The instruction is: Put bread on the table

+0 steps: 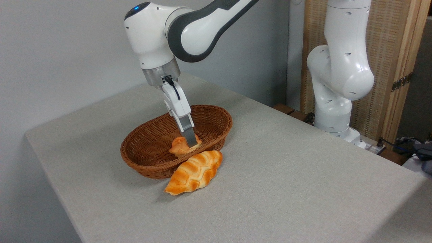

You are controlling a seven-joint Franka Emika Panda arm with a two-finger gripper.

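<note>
We see the gripper (189, 141) reaching into the wicker basket (148, 158), its fingers pinching the little bun (179, 146). A braided loaf (194, 172) leans against the basket on the table (303, 175).

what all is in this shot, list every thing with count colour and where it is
bread: one, golden-orange small bun, inside the basket at its near rim, at the fingertips
braided loaf: one, orange and cream, on the table, leaning against the basket's front
basket: one, brown oval wicker, centre of the table
table: one, light grey-beige cloth cover, fills the foreground
slatted screen: one, pale wood, back right
cables: dark, far right beside the arm's base
arm: one, white and grey, base at back right
gripper: one, white with grey fingers, reaching down into the basket, appears closed on the bread
</note>
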